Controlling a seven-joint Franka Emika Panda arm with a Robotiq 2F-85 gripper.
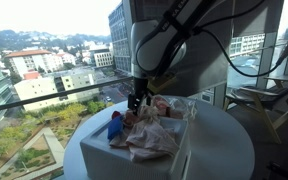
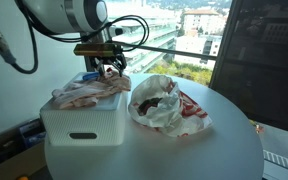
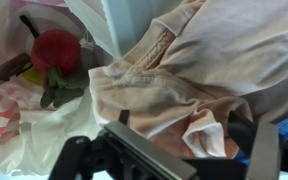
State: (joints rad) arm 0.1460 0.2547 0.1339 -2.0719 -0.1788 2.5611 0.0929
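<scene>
Spread claw (image 2: 112, 68) over cloth (image 2: 84, 93), white bin (image 2: 82, 126), bag (image 2: 172, 110)

The cloth (image 3: 184, 80) heaped in the white bin (image 2: 59, 125) is a pale pinkish beige, with a bright blue thing (image 1: 115, 124) beside it. The crumpled plastic bag (image 2: 179, 115) is white with red print and holds a red round thing (image 3: 56, 48) with dark green leaves. The table (image 2: 204, 155) is plain white, the gripper (image 2: 111, 70) black.

A pale pink cloth (image 2: 84, 93) lies crumpled in a loose heap on top of the white box (image 2: 82, 128). It is deeply wrinkled, shows a stitched hem, and its edges droop over the box's rim.
</scene>
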